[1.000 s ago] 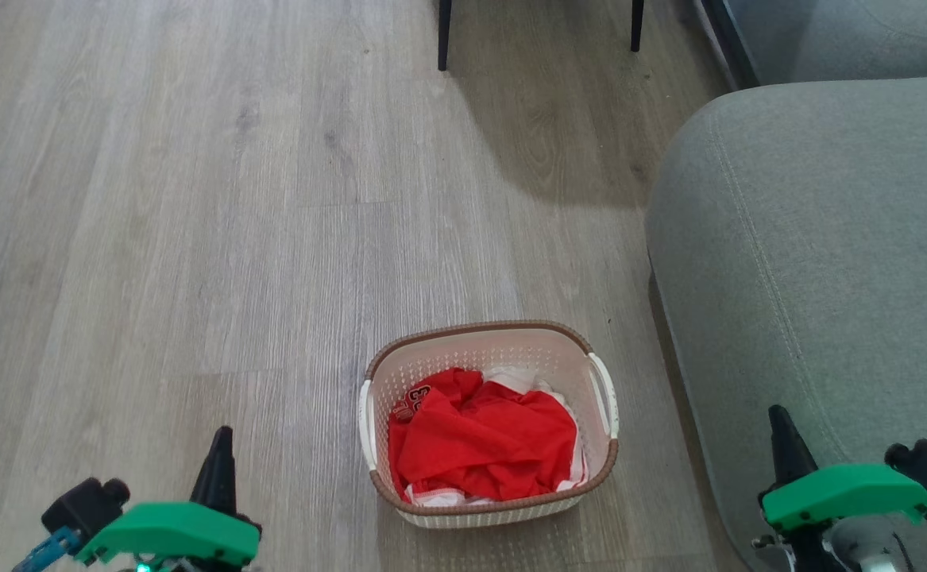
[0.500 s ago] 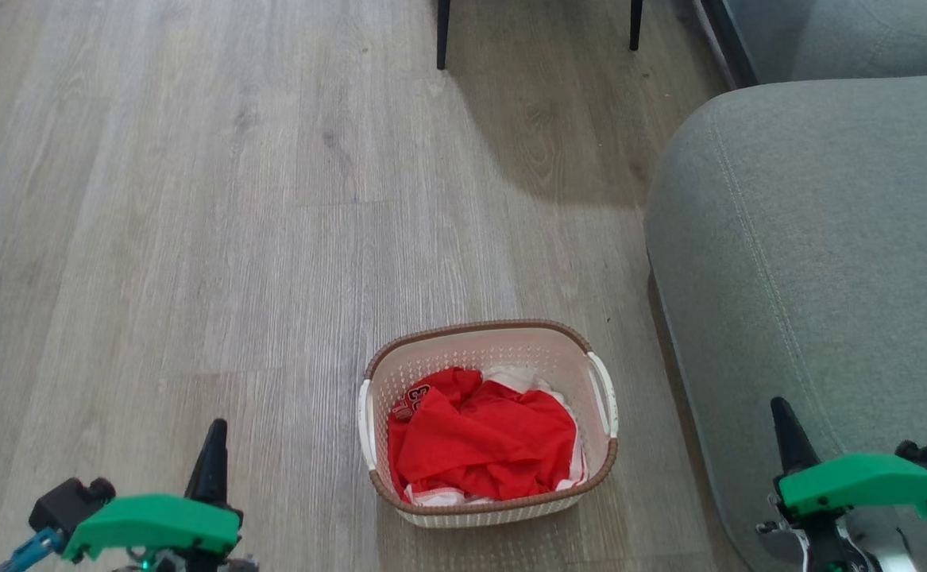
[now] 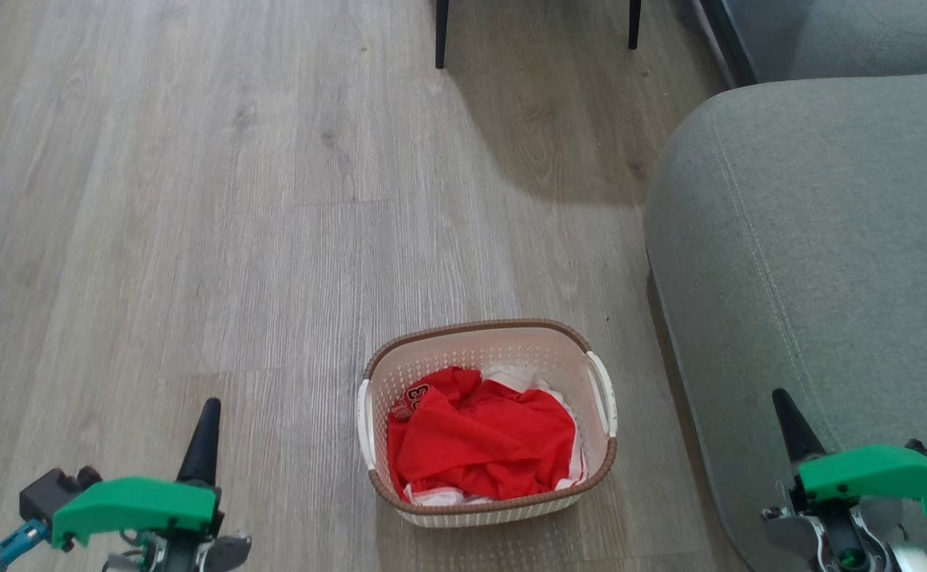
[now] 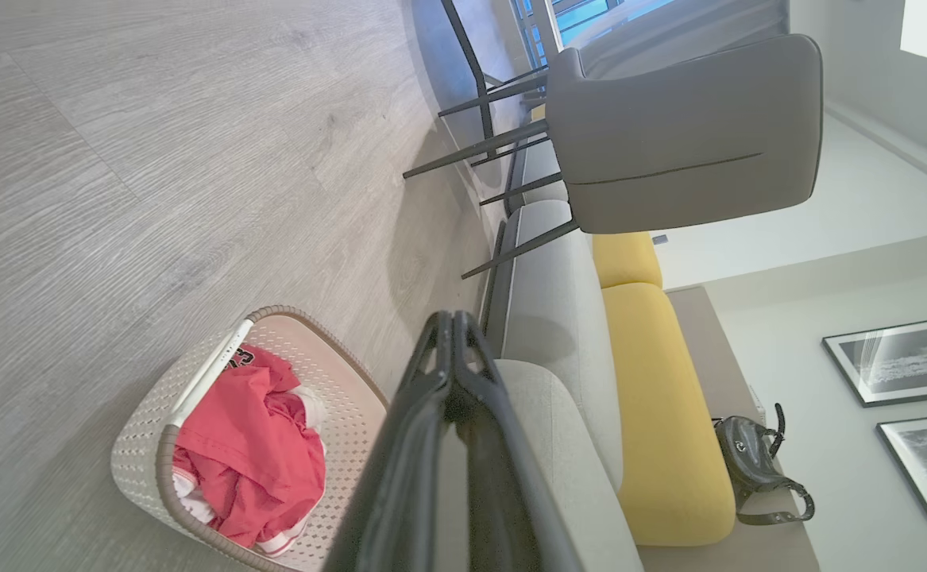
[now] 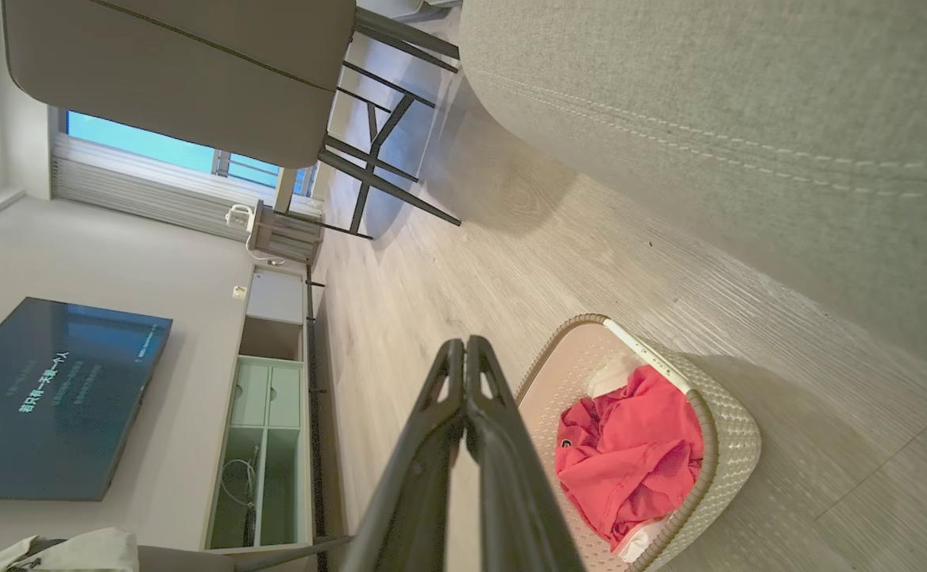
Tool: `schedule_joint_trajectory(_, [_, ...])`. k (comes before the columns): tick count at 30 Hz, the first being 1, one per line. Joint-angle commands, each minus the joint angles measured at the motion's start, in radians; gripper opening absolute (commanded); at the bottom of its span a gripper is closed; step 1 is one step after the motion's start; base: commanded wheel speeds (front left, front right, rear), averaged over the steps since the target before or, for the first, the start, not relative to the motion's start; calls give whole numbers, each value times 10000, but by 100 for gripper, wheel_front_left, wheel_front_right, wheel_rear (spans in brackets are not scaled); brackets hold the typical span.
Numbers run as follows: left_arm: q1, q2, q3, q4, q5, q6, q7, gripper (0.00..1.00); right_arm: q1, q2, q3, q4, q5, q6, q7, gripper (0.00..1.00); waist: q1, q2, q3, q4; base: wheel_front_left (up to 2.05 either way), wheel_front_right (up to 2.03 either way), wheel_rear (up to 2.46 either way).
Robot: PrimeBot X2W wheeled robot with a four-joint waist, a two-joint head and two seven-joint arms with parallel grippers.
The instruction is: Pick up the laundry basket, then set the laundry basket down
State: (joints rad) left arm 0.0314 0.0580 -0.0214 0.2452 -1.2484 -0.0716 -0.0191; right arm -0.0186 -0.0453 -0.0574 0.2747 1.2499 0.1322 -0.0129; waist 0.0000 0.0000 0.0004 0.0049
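Laundry basket [image 3: 475, 349], small cream-white perforated plastic w/ brown woven-look rim & white side handles: lower centre of head view, on grey wood-look floor [image 3: 193, 238], near grey fabric sofa [image 3: 813, 238] at right, crumpled red garment [image 3: 483, 445] inside. Left gripper [image 3: 207, 413] at lower left & right gripper [image 3: 785, 407] at lower right: fingers pressed together, holding nothing, apart from basket on either side.

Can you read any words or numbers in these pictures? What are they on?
Red shirt in the laundry basket: dark patch with white marks, too crumpled to read.
TV screen: several lines of pale characters, too small to read.
No other writing that I can see.
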Motion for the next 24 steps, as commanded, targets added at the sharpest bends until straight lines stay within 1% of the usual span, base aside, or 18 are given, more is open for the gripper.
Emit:
schedule_joint_trajectory(1, [-589,175,316,-253,-200,-88,45,0,-502,-221,110,-324,207,-11,69,0,0,0,0,-1,0,0,0])
schedule_joint_trajectory(24, [-1132,183,787,-87,-2802,-441,736,0,-760,-230,-184,-317,2729,-14,762,0,0,0,20,-34,0,0,0])
